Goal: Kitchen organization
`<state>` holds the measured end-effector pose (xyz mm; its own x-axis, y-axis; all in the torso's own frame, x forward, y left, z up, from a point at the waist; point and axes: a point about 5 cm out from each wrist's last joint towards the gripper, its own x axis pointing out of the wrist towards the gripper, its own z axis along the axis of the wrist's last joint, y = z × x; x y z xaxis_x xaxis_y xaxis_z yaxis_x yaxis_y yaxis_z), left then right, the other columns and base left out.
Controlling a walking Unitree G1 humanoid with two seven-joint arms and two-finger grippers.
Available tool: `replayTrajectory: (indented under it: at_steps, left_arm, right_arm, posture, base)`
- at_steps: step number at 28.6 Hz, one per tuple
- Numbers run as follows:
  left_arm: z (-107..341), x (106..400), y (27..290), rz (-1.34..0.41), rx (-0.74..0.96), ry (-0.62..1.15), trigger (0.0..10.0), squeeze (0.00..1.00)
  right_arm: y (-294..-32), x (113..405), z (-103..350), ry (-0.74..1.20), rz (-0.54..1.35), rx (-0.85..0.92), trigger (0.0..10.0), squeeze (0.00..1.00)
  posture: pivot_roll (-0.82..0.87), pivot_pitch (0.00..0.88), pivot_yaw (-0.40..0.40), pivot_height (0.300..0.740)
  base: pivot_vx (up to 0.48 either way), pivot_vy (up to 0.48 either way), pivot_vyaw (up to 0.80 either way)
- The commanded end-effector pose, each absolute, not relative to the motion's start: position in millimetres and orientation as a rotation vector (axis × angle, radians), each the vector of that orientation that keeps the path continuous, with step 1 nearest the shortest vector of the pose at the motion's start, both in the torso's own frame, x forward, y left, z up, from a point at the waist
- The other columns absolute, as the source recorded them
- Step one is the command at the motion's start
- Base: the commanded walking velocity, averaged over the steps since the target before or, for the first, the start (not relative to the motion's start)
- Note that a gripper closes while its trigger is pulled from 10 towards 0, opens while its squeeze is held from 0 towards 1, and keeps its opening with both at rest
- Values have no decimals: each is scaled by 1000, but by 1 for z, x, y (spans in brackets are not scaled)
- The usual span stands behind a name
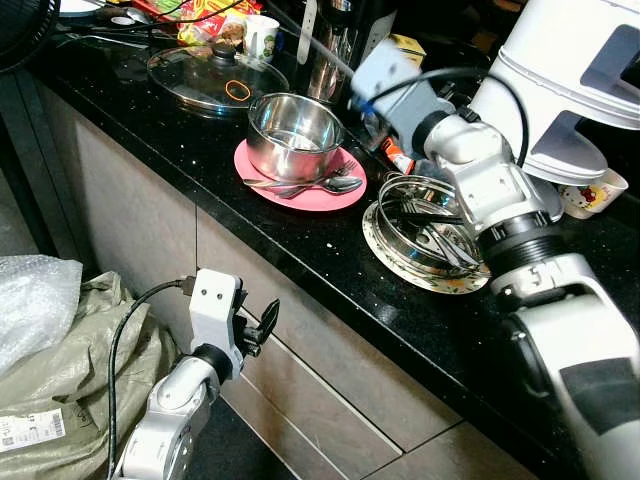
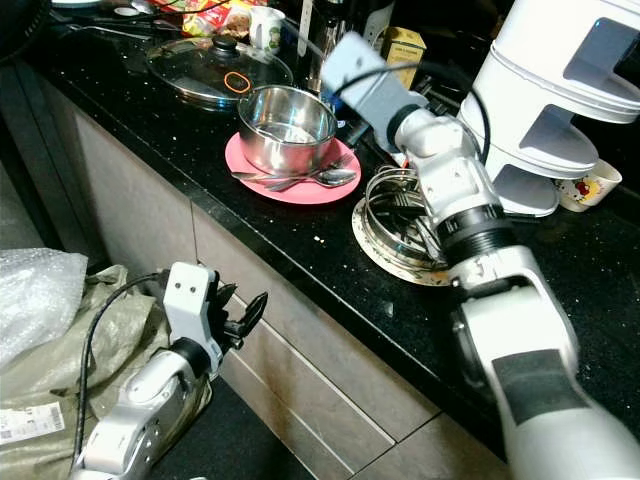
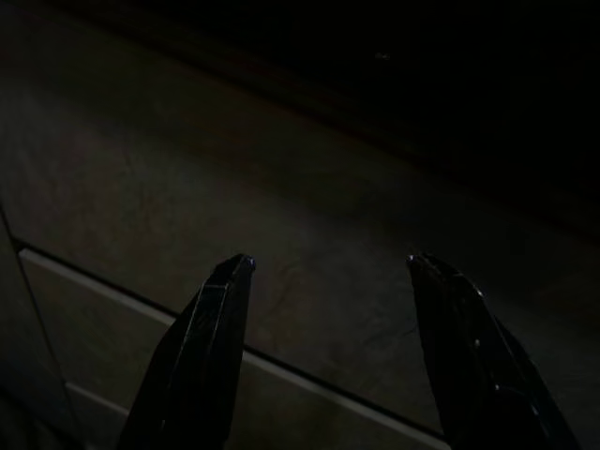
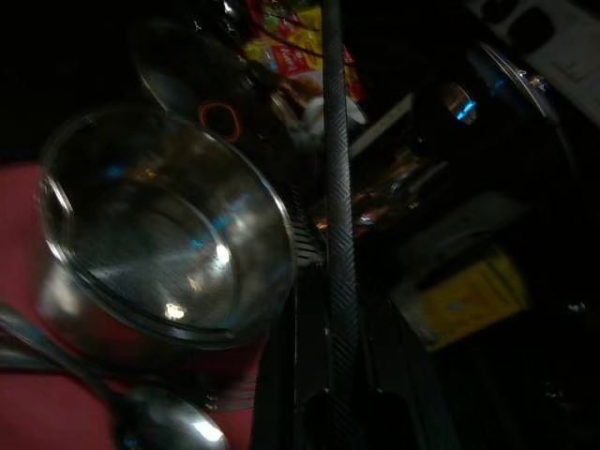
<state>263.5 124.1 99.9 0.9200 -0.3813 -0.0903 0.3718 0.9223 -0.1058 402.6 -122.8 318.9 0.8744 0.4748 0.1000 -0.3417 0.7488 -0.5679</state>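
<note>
A steel pot (image 1: 295,135) stands on a pink plate (image 1: 348,196) with spoons (image 1: 320,186) lying across the plate's front. My right arm reaches over the black counter (image 1: 300,255). Its gripper (image 1: 352,80) hovers just behind the pot's right rim, shut on a long thin dark rod (image 4: 335,187) that points toward the back of the counter. Right of the pink plate, a patterned plate (image 1: 395,262) holds a glass bowl with cutlery (image 1: 430,225). My left gripper (image 1: 262,325) hangs low in front of the cabinet doors, fingers open and empty.
A glass lid (image 1: 215,78) lies behind the pot, with a mug (image 1: 262,35), a steel jug (image 1: 335,50) and snack packets further back. A white tiered rack (image 1: 580,80) and a small cup (image 1: 590,192) stand at the right. Bubble wrap (image 1: 35,300) and a sack (image 1: 70,380) lie on the floor.
</note>
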Motion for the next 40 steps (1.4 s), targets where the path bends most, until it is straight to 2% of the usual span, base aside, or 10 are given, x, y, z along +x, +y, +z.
replayTrajectory:
  at_steps: [1, 6, 8, 9, 11, 12, 21, 32, 35, 40]
  left_arm:
    - [99, 261, 120, -408, -89, 114, 10000, 0]
    - [99, 261, 120, -411, -91, 114, 10000, 0]
    - [100, 261, 120, -415, -91, 113, 10000, 0]
    - [100, 261, 120, -417, -91, 112, 10000, 0]
    - [100, 260, 120, -418, -91, 112, 10000, 0]
    - [100, 260, 120, -418, -92, 111, 10000, 0]
    - [101, 260, 120, -438, -95, 105, 10000, 0]
    - [103, 256, 112, -546, -106, 103, 10000, 0]
    - [104, 252, 106, -621, -127, 113, 10000, 0]
    - [108, 230, 90, -929, -255, 206, 10000, 0]
  right_arm:
    - [-133, 397, 318, -260, 487, -417, 0, 0]
    - [-136, 388, 315, -305, 543, -249, 0, 0]
    - [-144, 378, 316, -353, 558, -52, 0, 0]
    - [-148, 375, 316, -364, 552, 1, 4706, 0]
    - [-150, 373, 316, -369, 548, 30, 4706, 0]
    - [-154, 371, 315, -376, 535, 87, 10000, 0]
    - [-187, 345, 298, -408, 441, 395, 10000, 0]
    - [-198, 339, 299, -414, 380, 437, 10000, 0]
    - [-198, 340, 298, -399, 366, 424, 10000, 0]
    - [-199, 341, 291, -356, 314, 366, 10000, 0]
  posture:
    - [158, 40, -211, 740]
    - [160, 40, -208, 740]
    - [157, 39, -203, 740]
    - [157, 40, -202, 740]
    - [157, 40, -202, 740]
    - [157, 40, -201, 740]
    - [141, 38, -188, 740]
    - [141, 30, -176, 740]
    - [140, 29, -173, 740]
    - [132, 26, -167, 740]
  base:
    - [0, 0, 0]
    - [0, 0, 0]
    - [0, 0, 0]
    - [0, 0, 0]
    - [0, 0, 0]
    - [0, 0, 0]
    - [0, 0, -525]
    - [0, 0, -788]
    - [0, 0, -792]
    - [0, 0, -398]
